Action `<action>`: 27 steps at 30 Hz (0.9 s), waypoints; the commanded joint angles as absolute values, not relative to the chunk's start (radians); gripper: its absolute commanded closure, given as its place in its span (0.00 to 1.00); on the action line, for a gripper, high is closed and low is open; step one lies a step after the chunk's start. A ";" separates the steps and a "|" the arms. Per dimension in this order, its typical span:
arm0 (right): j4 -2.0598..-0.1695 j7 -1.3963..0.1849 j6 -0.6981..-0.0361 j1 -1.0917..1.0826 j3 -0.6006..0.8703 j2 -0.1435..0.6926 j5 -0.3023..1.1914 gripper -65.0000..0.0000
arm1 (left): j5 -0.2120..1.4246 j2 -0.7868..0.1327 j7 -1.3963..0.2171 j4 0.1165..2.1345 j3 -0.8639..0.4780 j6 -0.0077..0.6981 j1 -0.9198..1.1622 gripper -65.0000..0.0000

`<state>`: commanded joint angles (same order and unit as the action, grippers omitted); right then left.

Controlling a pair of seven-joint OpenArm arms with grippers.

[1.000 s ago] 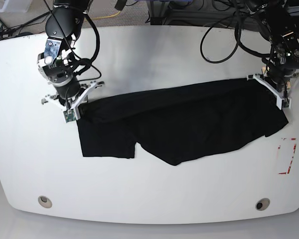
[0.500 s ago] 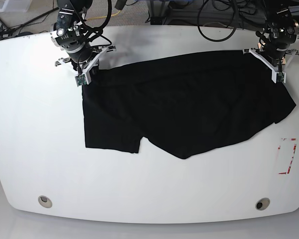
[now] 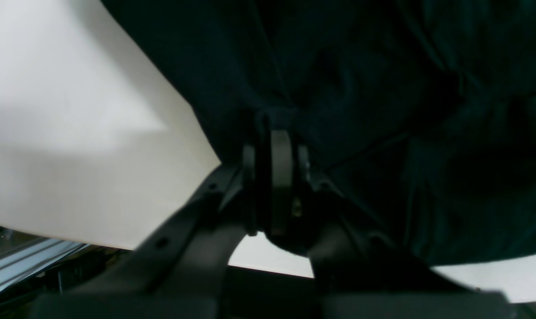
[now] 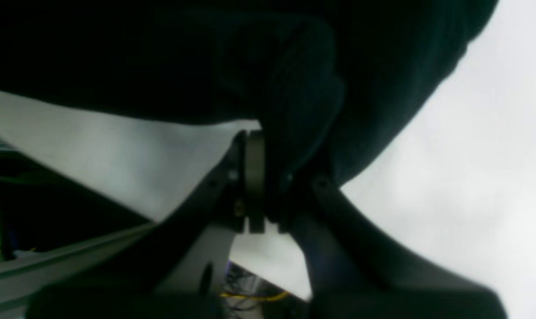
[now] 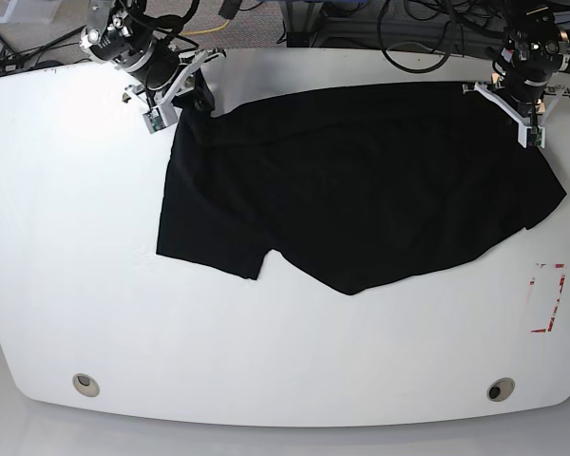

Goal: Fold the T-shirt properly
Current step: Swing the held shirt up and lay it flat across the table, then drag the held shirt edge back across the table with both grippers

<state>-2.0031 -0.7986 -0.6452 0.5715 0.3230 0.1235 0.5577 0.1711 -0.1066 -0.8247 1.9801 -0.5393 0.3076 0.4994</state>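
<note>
- Across the middle of the frame sits the broad white rounded table, and nearly all of its far half is taken up by the large black short-sleeved cotton T-shirt, spread flat with one sleeve poking toward the near left.
- Far edge of that cloth runs almost straight from corner to corner, and that looks deliberate: each arm has one end of it, so the fabric is held taut and flat, which I judge is the set-up for a clean fold.
- Up at the far right, the left gripper is pinched tight on the shirt's edge; the left wrist view shows its two fingers pressed together with a nub of dark cloth bunched between them.
- Over at the far left, the right gripper is doing the same job, fingers squeezed onto a thick wad of fabric in the right wrist view, with bare table on either side.
- Down at the near right, a small red-and-white marked rectangle lies on the tabletop, just clear of the shirt's hem.
- Two small round metal insets sit close to the near edge, well away from the action.
- No chest print or lettering shows at all, so I cannot tell which face is up.
- Both wrist pictures are dim and soft, so exactly which seam or corner each pinch holds is hard to make out.
</note>
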 joint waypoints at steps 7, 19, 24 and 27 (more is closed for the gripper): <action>-1.957 -0.806 -0.647 0.553 0.387 0.205 0.725 1.00 | 0.173 -0.107 -0.823 1.983 -0.535 0.308 0.444 1.00; -1.931 -0.908 -0.645 0.466 0.395 0.285 0.769 1.00 | 0.173 -0.107 -0.828 1.992 -0.486 0.375 0.374 1.00; -1.931 -0.977 -0.645 0.331 0.404 0.312 0.766 1.00 | 0.173 -0.107 -0.829 1.992 -0.476 0.374 0.269 1.00; -1.916 -1.003 -0.644 0.226 0.438 0.344 0.766 1.00 | 0.166 -0.107 -0.829 1.988 -0.476 0.372 0.174 1.00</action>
<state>-1.9156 -1.0027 -0.6437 0.2263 0.4381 0.3445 0.7664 0.1665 -0.1066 -0.8293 1.9878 -0.4764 0.3721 0.1741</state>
